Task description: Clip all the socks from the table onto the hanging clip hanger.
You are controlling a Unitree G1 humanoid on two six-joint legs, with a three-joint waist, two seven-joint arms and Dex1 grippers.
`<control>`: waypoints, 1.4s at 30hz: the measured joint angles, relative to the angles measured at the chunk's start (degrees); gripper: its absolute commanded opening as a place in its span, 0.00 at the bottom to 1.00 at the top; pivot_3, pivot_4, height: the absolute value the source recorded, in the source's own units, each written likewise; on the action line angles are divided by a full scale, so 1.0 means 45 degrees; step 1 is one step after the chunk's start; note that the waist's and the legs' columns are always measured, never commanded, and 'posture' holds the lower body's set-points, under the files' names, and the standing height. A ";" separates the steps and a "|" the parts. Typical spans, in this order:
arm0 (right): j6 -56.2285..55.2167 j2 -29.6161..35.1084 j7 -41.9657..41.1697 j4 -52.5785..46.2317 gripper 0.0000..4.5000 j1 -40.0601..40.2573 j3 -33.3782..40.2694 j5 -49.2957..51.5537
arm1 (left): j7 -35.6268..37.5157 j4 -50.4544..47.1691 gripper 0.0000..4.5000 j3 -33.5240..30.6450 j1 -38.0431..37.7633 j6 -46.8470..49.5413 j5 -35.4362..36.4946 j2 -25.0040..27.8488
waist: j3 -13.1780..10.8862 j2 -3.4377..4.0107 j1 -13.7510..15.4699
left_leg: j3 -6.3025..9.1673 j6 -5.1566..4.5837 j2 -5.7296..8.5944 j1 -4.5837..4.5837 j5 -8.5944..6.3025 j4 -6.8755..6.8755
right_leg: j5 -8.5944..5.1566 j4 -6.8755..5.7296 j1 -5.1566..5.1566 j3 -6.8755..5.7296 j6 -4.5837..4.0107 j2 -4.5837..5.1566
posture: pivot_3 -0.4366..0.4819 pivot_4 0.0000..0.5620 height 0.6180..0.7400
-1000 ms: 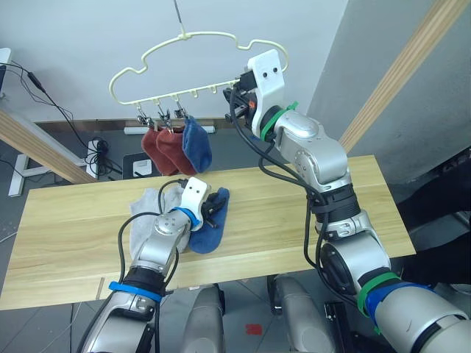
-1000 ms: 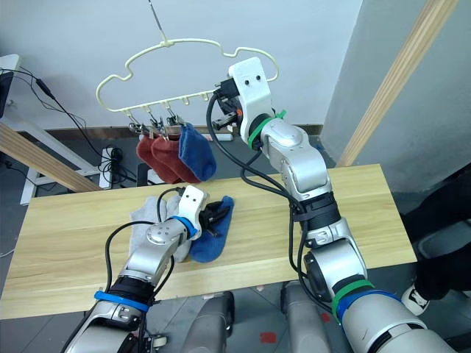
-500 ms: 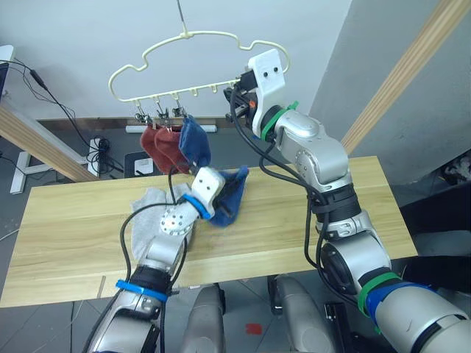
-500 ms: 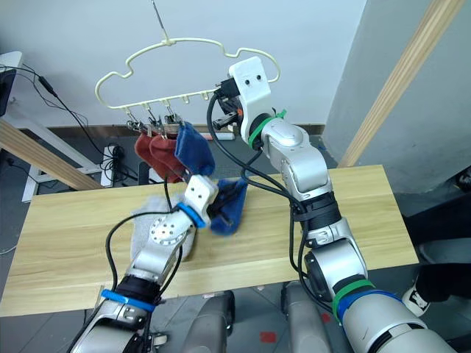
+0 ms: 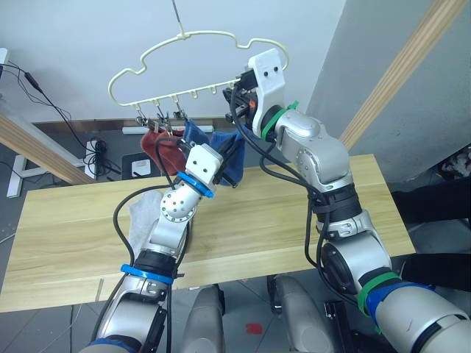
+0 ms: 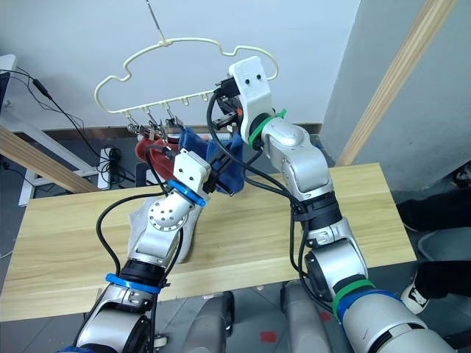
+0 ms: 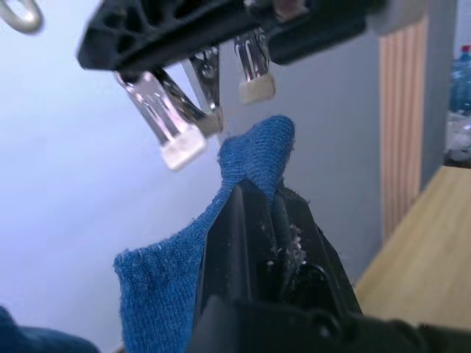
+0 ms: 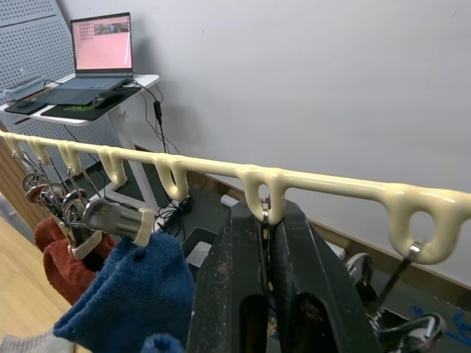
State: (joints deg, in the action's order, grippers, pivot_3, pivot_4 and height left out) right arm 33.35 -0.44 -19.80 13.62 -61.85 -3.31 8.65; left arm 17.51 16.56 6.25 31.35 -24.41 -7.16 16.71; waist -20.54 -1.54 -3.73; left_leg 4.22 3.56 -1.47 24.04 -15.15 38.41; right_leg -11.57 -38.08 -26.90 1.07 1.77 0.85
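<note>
While pinched in left gripper, blue sock sits just under clips.

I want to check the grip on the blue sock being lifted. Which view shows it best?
The left wrist view: the left gripper pinches the blue sock just below the clips. The eye views show that sock beside the clip hanger, partly behind the gripper.
</note>
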 measured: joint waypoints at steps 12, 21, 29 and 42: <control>0.0416 0.0062 -0.0001 -0.0277 0.00 0.0014 0.0003 0.0266 | -0.0700 0.0001 0.01 -0.0210 0.0206 0.0349 -0.0052 -0.0331 | 0.0000 0.0000 0.0002 | 0.0001 0.0000 0.0000 0.0000 0.0000 0.0000 | 0.0000 -0.0002 0.0000 -0.0002 0.0000 -0.0001 | 0.37 0.62 1.00; 0.0464 -0.0061 -0.0007 -0.0605 0.43 0.0161 0.0023 0.0416 | -0.0701 -0.0016 0.11 -0.0266 0.0428 0.0687 0.0142 -0.0475 | 0.0000 0.0000 -0.0001 | 0.0001 0.0000 -0.0003 -0.0001 0.0000 -0.0001 | 0.0000 -0.0002 -0.0001 -0.0003 0.0000 -0.0004 | 0.37 0.63 1.00; 0.0488 0.0018 -0.0014 -0.0677 0.44 0.0530 -0.0062 0.0368 | -0.0636 -0.0052 0.41 -0.0359 0.0420 0.0691 0.0318 -0.0566 | 0.0000 0.0000 0.0009 | 0.0001 0.0000 -0.0001 0.0000 0.0000 0.0000 | 0.0000 -0.0002 -0.0001 -0.0001 0.0000 -0.0004 | 0.37 0.64 1.00; 0.1090 0.1643 -0.0889 -0.4056 0.44 0.2040 -0.0795 0.0371 | 0.3612 -0.2052 0.41 -0.0346 -0.0636 0.3740 0.3348 0.0780 | -0.0001 0.0000 -0.0012 | 0.0007 0.0000 -0.0009 -0.0003 0.0001 0.0003 | -0.0001 -0.0007 0.0001 0.0000 0.0001 -0.0018 | 0.37 0.64 1.00</control>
State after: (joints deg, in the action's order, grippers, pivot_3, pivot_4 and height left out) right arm 38.26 6.95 -23.80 -4.63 -52.67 -6.89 10.33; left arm 33.76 7.32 4.69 28.49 -7.58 7.90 20.21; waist -20.54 -1.54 -3.78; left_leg 4.25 3.56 -1.51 24.03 -15.15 38.42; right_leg -11.58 -38.11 -26.90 1.07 1.78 0.77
